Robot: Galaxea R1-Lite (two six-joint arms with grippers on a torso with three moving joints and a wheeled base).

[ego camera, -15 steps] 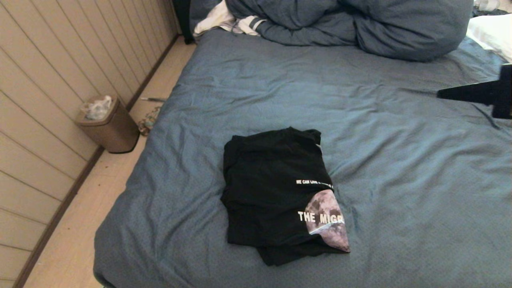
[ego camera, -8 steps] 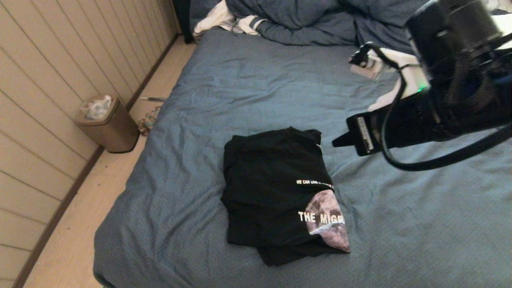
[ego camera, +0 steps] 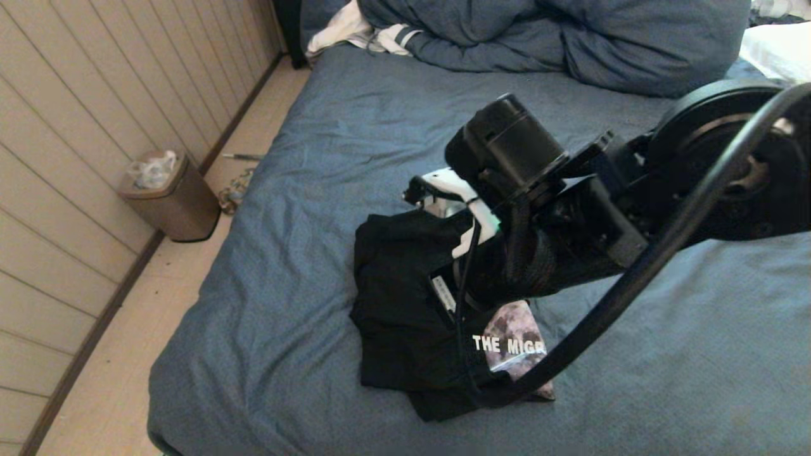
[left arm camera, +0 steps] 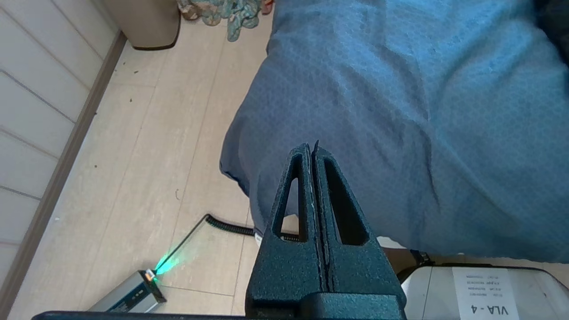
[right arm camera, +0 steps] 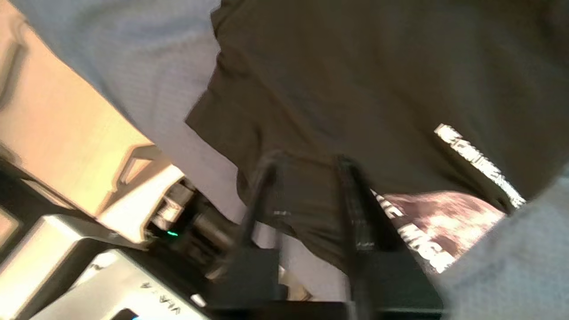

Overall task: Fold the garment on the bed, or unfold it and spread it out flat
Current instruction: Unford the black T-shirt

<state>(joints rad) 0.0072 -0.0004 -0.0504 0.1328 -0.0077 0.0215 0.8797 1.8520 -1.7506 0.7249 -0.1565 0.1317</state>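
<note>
Head view shows the right gripper (right arm camera: 306,186), fingers apparently spread, over the folded black moon-print T-shirt (ego camera: 405,297) on the slate-blue sheeted bed (ego camera: 633,354), approach step; next needs an edge pinch; left gripper (left arm camera: 313,153) pressed together, parked.

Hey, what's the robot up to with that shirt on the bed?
The right hand is over the folded black T-shirt lying on the bed, its fingers apart and holding nothing. The shirt's moon print faces up. The left hand hangs shut off the bed's near corner, above the floor.
</note>
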